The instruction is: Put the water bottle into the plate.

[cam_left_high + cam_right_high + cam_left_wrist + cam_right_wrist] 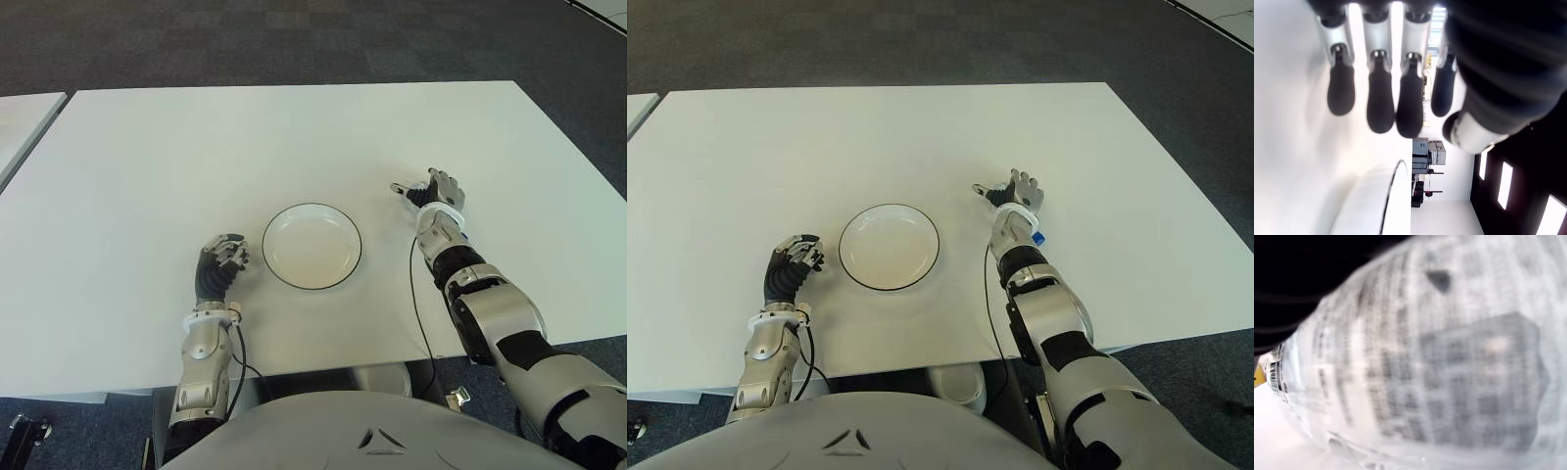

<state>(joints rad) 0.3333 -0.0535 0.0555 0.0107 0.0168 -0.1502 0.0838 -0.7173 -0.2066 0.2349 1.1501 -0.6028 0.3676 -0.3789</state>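
Here, right hand [1016, 196] over clear plastic water bottle [1430, 357], beside round plate [890, 247].

I see a broad white table [294, 137] filling most of my view, its surface evenly lit. Beyond its far edge, toward 12 o'clock, lies dark grey carpet [294, 39] in a square tile pattern. At 9 o'clock the corner of a second white table [24, 113] shows, with a narrow gap between. More carpet runs past the 3 o'clock edge.
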